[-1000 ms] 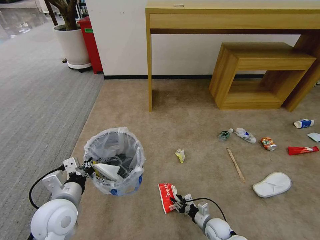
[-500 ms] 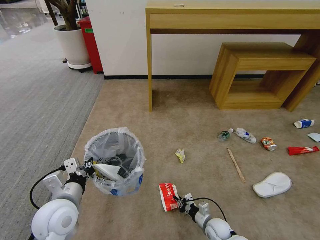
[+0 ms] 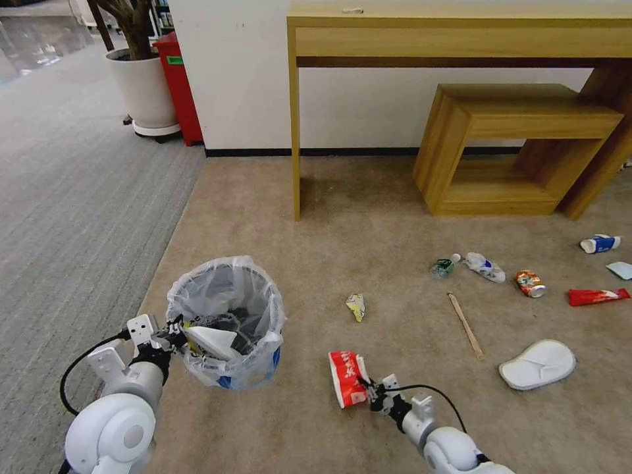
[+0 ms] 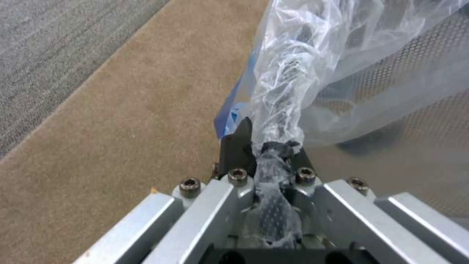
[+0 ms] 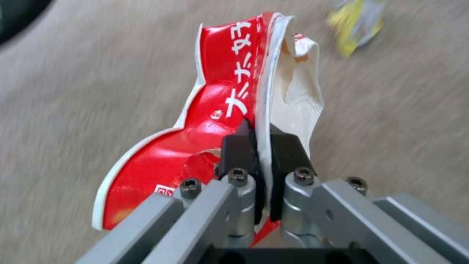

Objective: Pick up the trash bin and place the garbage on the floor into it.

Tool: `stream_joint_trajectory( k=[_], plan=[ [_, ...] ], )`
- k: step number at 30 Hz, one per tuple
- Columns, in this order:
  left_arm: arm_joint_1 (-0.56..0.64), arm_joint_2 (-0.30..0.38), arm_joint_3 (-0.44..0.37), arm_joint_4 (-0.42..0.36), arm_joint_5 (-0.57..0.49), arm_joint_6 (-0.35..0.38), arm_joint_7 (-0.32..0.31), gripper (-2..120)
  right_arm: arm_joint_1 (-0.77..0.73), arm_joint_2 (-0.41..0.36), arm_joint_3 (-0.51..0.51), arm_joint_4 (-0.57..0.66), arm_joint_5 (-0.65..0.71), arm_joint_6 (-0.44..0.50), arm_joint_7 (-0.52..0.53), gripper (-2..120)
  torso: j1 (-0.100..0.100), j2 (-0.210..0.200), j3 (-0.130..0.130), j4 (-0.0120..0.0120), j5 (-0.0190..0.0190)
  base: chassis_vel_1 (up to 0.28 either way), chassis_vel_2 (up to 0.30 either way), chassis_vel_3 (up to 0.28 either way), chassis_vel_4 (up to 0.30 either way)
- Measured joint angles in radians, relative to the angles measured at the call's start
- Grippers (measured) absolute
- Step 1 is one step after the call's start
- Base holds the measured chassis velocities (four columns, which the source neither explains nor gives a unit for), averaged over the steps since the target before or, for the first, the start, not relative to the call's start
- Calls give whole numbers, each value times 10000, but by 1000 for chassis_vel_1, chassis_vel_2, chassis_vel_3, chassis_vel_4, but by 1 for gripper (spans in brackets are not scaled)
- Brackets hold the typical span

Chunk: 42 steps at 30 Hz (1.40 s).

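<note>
Already the task is partway done, judging from the head view: the trash bin (image 3: 227,322) hangs from the left gripper (image 3: 172,329) at its near-left rim, and a white slipper (image 3: 210,339) plus darker litter sit inside it. The right gripper (image 3: 370,394) pinches the red-white carton (image 3: 347,378), which looks lifted just off the floor (image 3: 368,230), to the right of the bin. Much remains on the carpet: a yellow wrapper (image 3: 356,306), a clear bottle (image 3: 484,266), a crushed can (image 3: 530,283), a wooden stick (image 3: 466,325), a red wrapper (image 3: 598,296), a blue-white cup (image 3: 600,243) and a second slipper (image 3: 538,363). Both arms reach forward and low from the robot's shoulders, the left bent outward, the right nearly straight.

From the left wrist, the left gripper (image 4: 270,146) has its jaws closed tight on a twisted bunch of the bin's plastic liner (image 4: 278,110), with the mesh wall of the bin (image 4: 420,84) alongside.

From the right wrist, the right gripper (image 5: 261,141) has its jaws nearly together, clamping the carton's (image 5: 220,110) edge, the carton standing away from the fingers above the carpet.
</note>
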Motion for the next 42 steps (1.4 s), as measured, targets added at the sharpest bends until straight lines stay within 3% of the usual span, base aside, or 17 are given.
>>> stream_joint_trajectory(
  k=[17,27,42],
  plan=[
    [-31,5,180,122,212,-35,262,1,-370,-585,1434,2522,970,681,-289,0,0,0,1,1,1,0,0,0,0],
    [64,129,422,90,481,-35,511,1,-607,-971,2044,4659,1538,1134,-1484,0,0,0,0,1,1,0,0,0,0],
    [142,412,944,145,883,-16,721,1,-238,-1560,1943,5940,2195,1245,-2706,0,0,0,0,1,1,0,0,0,0]
  ],
)
